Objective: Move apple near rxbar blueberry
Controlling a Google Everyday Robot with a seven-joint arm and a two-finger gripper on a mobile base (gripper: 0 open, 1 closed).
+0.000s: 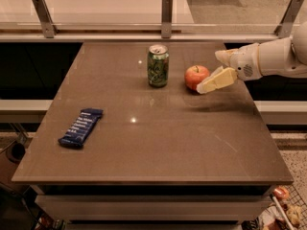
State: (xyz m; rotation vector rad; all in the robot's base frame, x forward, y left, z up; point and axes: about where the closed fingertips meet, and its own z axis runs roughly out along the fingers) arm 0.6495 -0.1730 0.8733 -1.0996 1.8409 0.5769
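The apple point(195, 75), red-orange with a short stem, stands on the brown table point(158, 143) at the back right, just right of the green soda can point(158, 65). The rxbar blueberry point(81, 127), a dark blue wrapped bar with white lettering, lies flat near the table's left edge, far from the apple. My gripper point(209, 72) reaches in from the right on a white arm, open, just right of the apple. Its lower finger point(216, 81) sits close against the apple's right side. It holds nothing.
A rail with metal posts point(166, 8) runs behind the table. The table's right edge is under the arm. Colourful packets point(283, 210) lie on the floor at the lower right.
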